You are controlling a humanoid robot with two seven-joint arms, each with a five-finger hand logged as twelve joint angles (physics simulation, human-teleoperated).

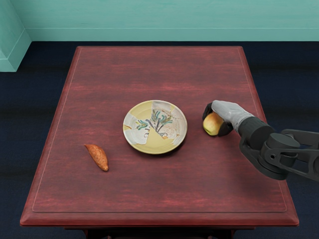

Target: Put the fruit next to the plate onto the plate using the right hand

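A yellow-red apple (212,124) rests on the table just right of the plate (155,126), a yellow dish with a painted blue-green plant motif and white patches. My right hand (213,115) comes in from the right edge and wraps over the apple, fingers curled around its top and far side. Only the apple's top and edges are hidden by the hand. The apple still appears to rest on the tabletop, a short gap away from the plate's rim. The left arm does not show.
An orange sweet potato (97,157) lies on the front left of the dark red wooden table (159,74). Beyond the table's far edge is dark floor and a teal wall.
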